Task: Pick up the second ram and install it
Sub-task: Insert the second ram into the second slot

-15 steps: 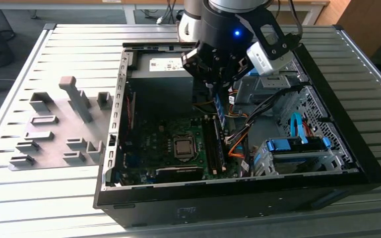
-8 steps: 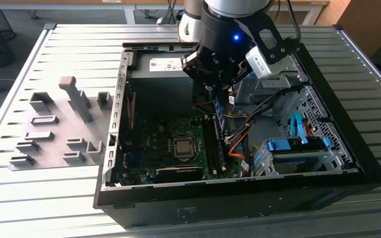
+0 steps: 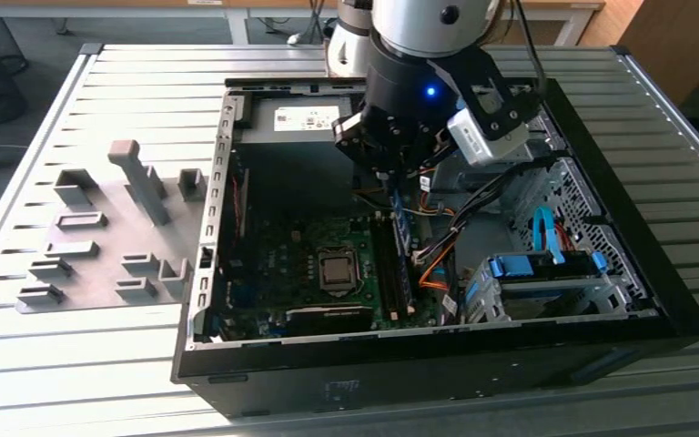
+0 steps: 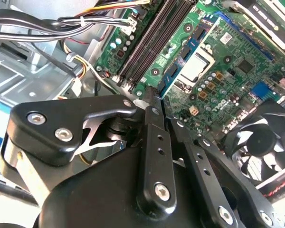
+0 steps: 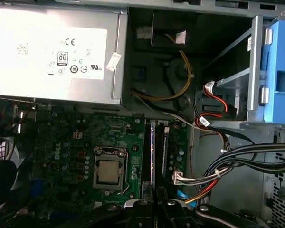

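Because the memory stick (image 4: 186, 51) has to go down edge-first into a narrow slot, you have the gripper (image 4: 157, 97) pinched narrow on one end of it, the 2 fingers (image 4: 152, 142) drawn close with only the board's thickness between them. In the second wrist view the stick runs straight out ahead of the jaws, chips facing the camera, apart from the motherboard (image 4: 237, 47) beneath it. The long dark slots (image 4: 147, 45) lie just to one side of the jaws and run the same way as the stick, which I judge is why you hold it at this angle: it is lined up lengthwise but not seated. The processor socket (image 4: 195, 66) sits on the other side of the jaws. In the first wrist view the stick (image 5: 153, 152) shows as a thin edge ahead of the jaws, over the slots. The cable bundle (image 5: 237, 161) hangs well off to the side, clear of the jaws.
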`<state>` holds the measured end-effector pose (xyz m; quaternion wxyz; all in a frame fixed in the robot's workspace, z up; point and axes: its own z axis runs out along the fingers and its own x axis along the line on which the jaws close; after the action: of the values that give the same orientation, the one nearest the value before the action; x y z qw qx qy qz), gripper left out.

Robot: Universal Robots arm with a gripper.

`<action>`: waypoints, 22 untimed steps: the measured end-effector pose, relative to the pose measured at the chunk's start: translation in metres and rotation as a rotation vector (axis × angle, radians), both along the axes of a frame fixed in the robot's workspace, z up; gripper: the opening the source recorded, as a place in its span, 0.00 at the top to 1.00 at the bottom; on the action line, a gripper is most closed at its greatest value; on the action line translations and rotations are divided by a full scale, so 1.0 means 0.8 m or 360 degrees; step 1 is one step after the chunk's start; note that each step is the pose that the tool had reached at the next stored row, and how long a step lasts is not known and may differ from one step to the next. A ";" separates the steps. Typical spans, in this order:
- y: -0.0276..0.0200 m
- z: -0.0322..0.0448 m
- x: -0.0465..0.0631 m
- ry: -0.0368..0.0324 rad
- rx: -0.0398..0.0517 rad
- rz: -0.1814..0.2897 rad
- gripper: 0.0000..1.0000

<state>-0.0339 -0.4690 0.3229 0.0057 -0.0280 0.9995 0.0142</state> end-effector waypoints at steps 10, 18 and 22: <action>-0.0001 -0.0057 0.000 0.0000 0.0000 0.0000 0.86; 0.0000 -0.0062 0.000 0.0000 0.0000 -0.0002 0.86; -0.0001 -0.0096 0.000 0.0000 0.0000 -0.0100 0.86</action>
<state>-0.0339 -0.4690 0.3152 0.0061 0.0035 0.9999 0.0139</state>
